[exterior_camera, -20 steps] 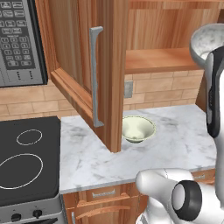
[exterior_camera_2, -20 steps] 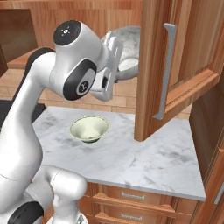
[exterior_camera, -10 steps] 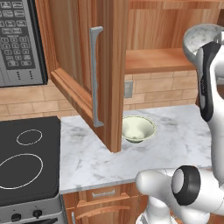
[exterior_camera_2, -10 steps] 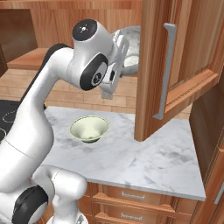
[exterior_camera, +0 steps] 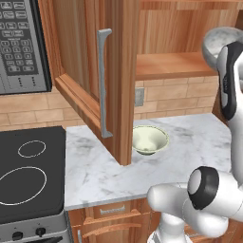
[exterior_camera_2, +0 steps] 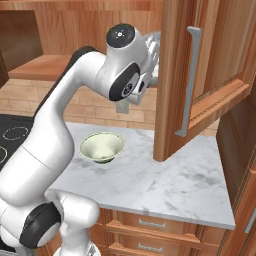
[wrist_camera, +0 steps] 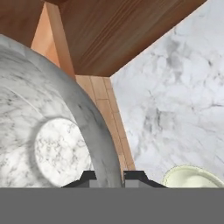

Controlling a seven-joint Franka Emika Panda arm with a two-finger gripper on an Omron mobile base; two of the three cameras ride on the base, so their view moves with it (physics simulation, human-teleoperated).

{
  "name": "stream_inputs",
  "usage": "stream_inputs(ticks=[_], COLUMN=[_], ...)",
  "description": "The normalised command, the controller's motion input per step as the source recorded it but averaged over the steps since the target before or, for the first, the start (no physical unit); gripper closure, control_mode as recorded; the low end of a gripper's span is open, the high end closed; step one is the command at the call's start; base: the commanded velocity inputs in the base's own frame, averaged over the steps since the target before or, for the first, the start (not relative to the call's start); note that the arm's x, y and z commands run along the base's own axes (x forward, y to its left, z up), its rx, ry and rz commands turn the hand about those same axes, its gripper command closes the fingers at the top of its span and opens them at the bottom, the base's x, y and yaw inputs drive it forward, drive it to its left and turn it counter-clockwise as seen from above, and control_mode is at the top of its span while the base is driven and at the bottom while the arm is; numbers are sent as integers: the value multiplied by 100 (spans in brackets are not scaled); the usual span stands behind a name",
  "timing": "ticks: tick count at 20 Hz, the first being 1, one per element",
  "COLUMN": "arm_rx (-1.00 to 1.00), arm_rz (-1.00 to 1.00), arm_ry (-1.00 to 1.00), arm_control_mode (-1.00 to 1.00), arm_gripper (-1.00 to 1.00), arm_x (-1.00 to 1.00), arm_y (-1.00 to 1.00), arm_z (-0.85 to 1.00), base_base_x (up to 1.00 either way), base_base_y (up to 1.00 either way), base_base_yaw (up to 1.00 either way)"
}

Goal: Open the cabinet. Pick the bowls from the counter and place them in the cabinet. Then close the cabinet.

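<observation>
Rigid, likely smooth and breakable grey-white speckled bowl (wrist_camera: 48,131) pinched at its thin rim by narrowly closed gripper (wrist_camera: 107,177), raised near open cabinet (exterior_camera: 114,71).

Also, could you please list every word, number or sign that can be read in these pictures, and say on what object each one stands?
No text can be read in these pictures.
Microwave keypad: rows of small keys bear marks, but they are too small and blurred to read.
Stove top: plain white rings, no writing.
Cabinet, counter, pale green bowl and grey speckled bowl: no labels or brand marks.
</observation>
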Motion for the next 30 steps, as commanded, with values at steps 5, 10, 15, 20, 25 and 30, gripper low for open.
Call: stream_inputs(ticks=[5,10,15,20,25,30], arm_rx=[7,9,3,0,0,0], arm_rz=[0,5,3,1,0,0], arm_ry=[-11,-7,-1,0,0,-2], arm_control_mode=[-100,-100,-100,-100,-100,-100], arm_gripper=[100,100,100,100,100,100], arm_x=[23,34,51,45,31,30], arm_y=[-10,0,0,0,0,0], arm_z=[-21,-25,-13,0,0,-2], base_base_x=[0,0,0,0,0,0], base_base_y=[0,0,0,0,0,0], base_base_yaw=[0,0,0,0,0,0])
